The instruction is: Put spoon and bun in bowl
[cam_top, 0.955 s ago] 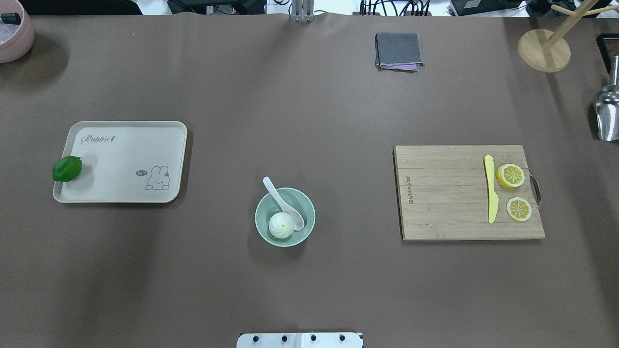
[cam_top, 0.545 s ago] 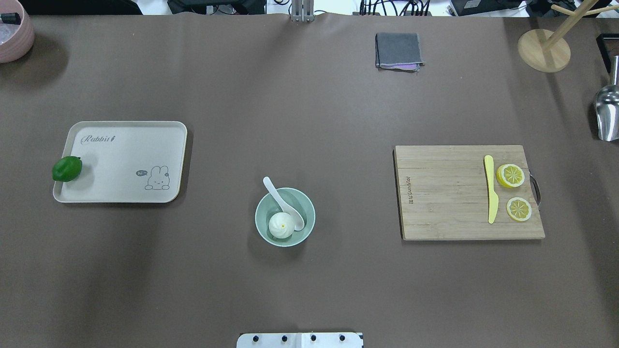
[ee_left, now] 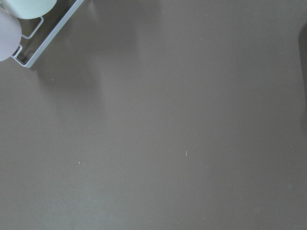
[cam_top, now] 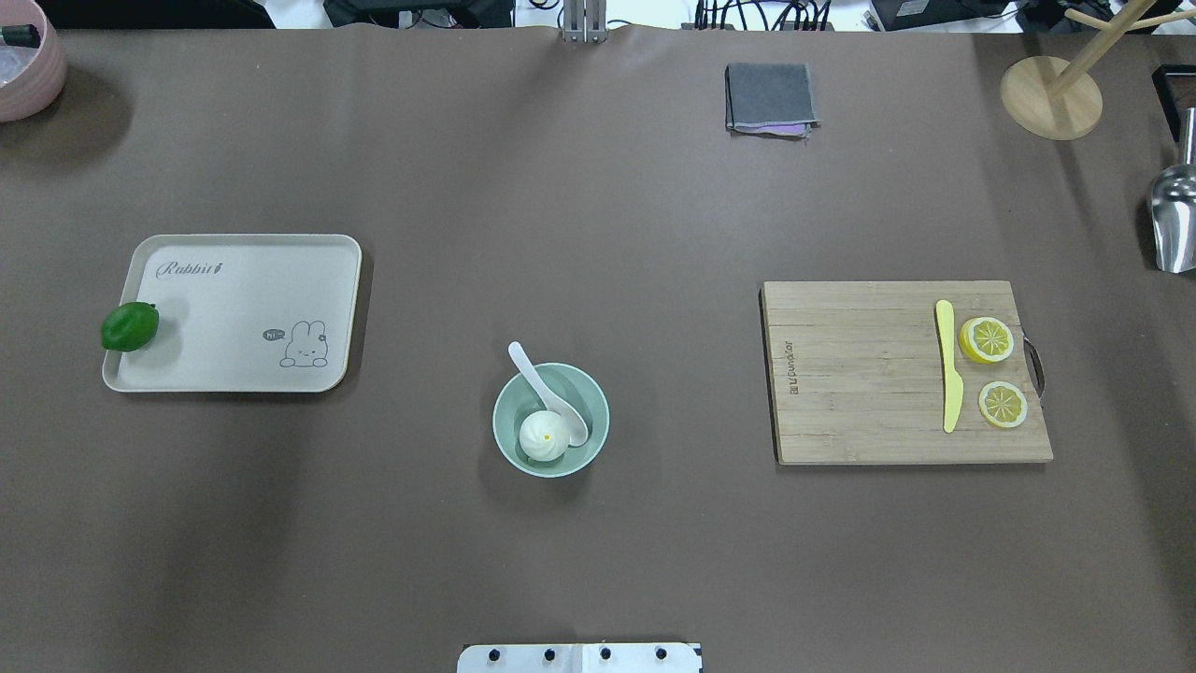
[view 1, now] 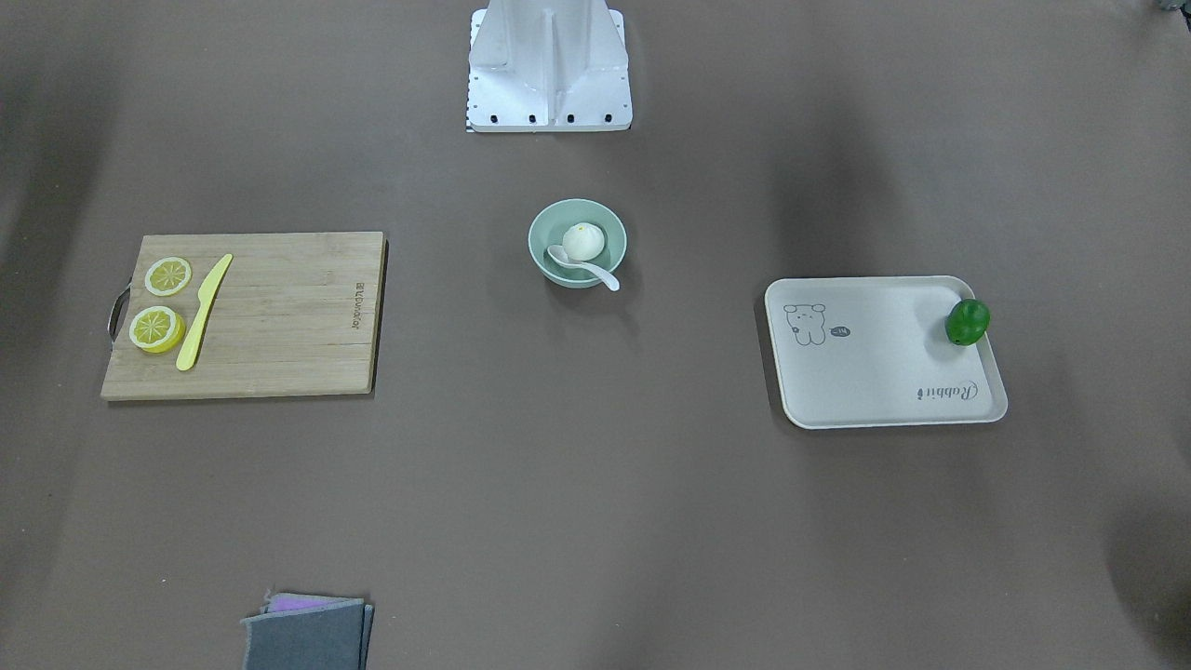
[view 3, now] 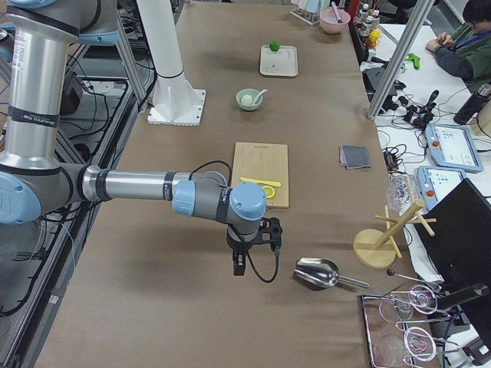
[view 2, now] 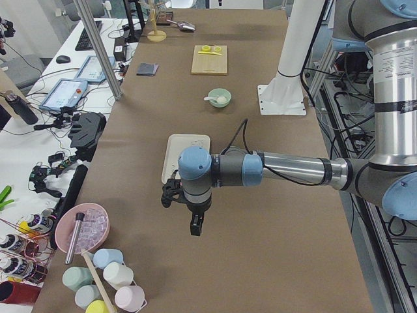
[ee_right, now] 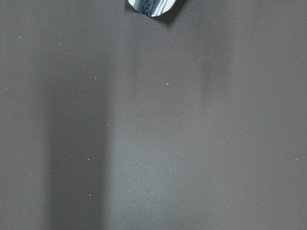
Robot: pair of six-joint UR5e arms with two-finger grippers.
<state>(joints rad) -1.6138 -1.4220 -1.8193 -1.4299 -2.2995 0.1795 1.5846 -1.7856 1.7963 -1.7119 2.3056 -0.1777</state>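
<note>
The pale mint-green bowl (cam_top: 598,411) stands on the brown table, near the robot's base. The white bun (cam_top: 544,436) lies inside it. The white spoon (cam_top: 537,374) has its scoop in the bowl beside the bun and its handle leaning out over the far left rim. The front-facing view shows the same bowl (view 1: 534,244), bun (view 1: 583,242) and spoon (view 1: 586,271). My left gripper (view 2: 194,225) hangs over bare table at the left end. My right gripper (view 3: 238,264) hangs over bare table at the right end. Both show only in side views, so I cannot tell whether they are open or shut.
A cream tray (cam_top: 243,308) with a green lime (cam_top: 129,326) lies to the left. A wooden cutting board (cam_top: 860,374) with a yellow knife (cam_top: 948,365) and lemon slices (cam_top: 987,339) lies to the right. A grey cloth (cam_top: 769,97), a metal scoop (cam_top: 1173,220) and a wooden stand (cam_top: 1051,96) sit farther back.
</note>
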